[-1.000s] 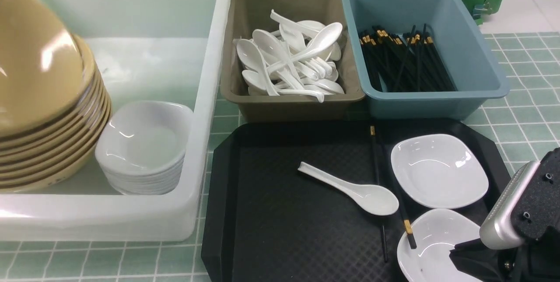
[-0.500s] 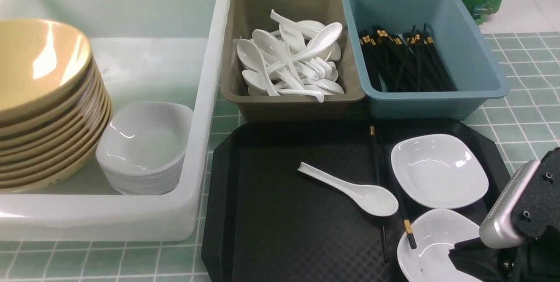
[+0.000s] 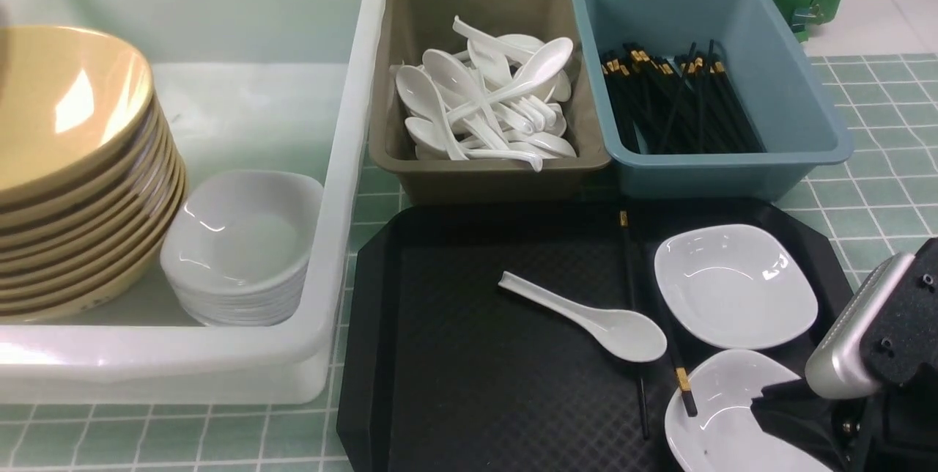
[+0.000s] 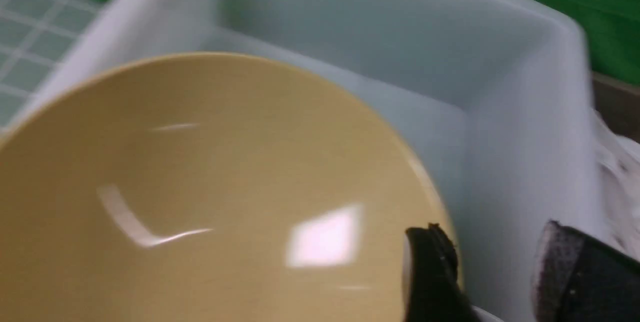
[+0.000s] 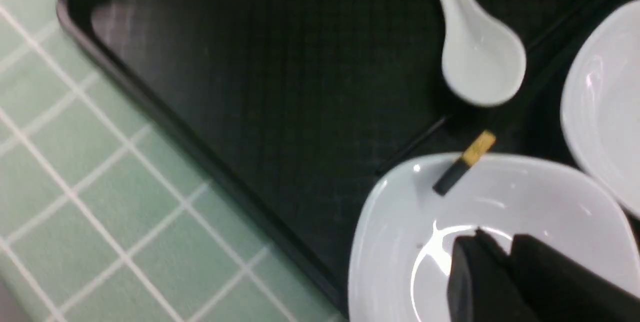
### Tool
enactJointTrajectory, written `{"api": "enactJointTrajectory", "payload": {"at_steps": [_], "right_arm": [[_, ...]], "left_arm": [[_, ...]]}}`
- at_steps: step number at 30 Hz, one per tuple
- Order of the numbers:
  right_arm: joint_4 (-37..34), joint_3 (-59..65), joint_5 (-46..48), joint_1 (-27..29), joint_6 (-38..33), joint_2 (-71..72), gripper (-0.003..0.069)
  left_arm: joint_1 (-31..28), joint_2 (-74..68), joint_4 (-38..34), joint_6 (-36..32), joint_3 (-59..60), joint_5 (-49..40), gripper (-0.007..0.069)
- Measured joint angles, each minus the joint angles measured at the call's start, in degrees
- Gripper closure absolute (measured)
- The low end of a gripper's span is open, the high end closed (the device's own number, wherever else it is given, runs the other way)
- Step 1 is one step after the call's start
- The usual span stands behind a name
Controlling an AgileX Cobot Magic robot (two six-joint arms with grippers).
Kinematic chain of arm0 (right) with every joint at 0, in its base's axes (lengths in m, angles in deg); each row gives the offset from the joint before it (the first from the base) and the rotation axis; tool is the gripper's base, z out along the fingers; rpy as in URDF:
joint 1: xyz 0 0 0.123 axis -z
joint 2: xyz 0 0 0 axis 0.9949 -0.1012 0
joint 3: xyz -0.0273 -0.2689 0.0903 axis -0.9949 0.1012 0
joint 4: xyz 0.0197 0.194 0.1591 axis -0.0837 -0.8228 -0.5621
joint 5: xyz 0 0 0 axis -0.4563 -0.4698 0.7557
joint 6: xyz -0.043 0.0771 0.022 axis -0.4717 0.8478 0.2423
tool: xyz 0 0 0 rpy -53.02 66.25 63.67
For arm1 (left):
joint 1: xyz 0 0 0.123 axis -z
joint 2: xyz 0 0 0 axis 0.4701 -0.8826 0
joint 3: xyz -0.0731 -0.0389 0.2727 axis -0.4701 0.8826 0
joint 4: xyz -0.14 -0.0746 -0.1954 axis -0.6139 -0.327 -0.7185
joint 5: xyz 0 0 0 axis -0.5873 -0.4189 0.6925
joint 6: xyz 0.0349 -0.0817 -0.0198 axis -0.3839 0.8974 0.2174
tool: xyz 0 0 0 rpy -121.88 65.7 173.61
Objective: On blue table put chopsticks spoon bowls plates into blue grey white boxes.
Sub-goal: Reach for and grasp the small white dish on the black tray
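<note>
Above the glossy tan bowl stack [image 3: 64,113] in the translucent white tub [image 3: 350,157], left claw [image 4: 487,242] parted and empty, bowl step apparently finished; right claw [image 5: 492,242], tips together, over the near white dish [image 3: 733,413] on the black tray [image 3: 454,399], must open before gripping its rim.

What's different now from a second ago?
The top big bowl was tipped up high; it has come down onto the stack of bowls. The left gripper's jaws are apart now, not holding it. The right gripper shifted a tiny bit. The spoon, chopsticks and two plates on the tray stayed put.
</note>
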State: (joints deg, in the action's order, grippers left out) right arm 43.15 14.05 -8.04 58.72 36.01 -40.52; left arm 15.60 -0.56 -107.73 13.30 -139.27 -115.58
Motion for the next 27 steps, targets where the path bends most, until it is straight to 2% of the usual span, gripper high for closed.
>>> {"api": "enactJointTrajectory", "payload": {"at_steps": [1, 2, 6, 10, 15, 18, 22, 27], "right_arm": [[1.51, -0.48, 0.33, 0.00, 1.94, 0.00, 0.0527], [2.42, -0.83, 0.39, 0.00, 2.99, 0.00, 0.0526], [5.80, -1.74, 0.15, 0.00, 7.39, 0.00, 0.0523], [8.07, -1.90, -0.87, 0.00, 11.88, 0.00, 0.0519], [9.94, -2.04, -0.86, 0.00, 16.36, -0.13, 0.0516], [12.84, -4.67, 5.21, 1.23, 20.59, -2.12, 0.0501], [16.17, -10.39, 15.76, 4.73, 22.51, -8.51, 0.0437], [17.02, -14.97, 22.43, 8.26, 21.05, -16.87, 0.0322]], "left_arm": [[4.35, 0.98, -0.24, -2.56, 0.00, -0.50, 0.0501], [6.74, 1.74, -0.04, -4.58, 0.05, -1.01, 0.0544], [14.77, 6.48, 2.61, -8.22, 1.60, -2.08, 0.0617], [18.66, 13.06, 6.75, -6.56, 6.07, -0.63, 0.0622], [19.25, 24.98, 14.56, 1.32, 17.73, 3.71, 0.0621], [19.25, 32.92, 18.37, 4.79, 27.24, 5.29, 0.0620], [19.25, 41.82, 20.10, 6.41, 38.52, 9.00, 0.0620], [19.25, 51.87, 20.10, 8.12, 46.94, 19.43, 0.0620]]}}
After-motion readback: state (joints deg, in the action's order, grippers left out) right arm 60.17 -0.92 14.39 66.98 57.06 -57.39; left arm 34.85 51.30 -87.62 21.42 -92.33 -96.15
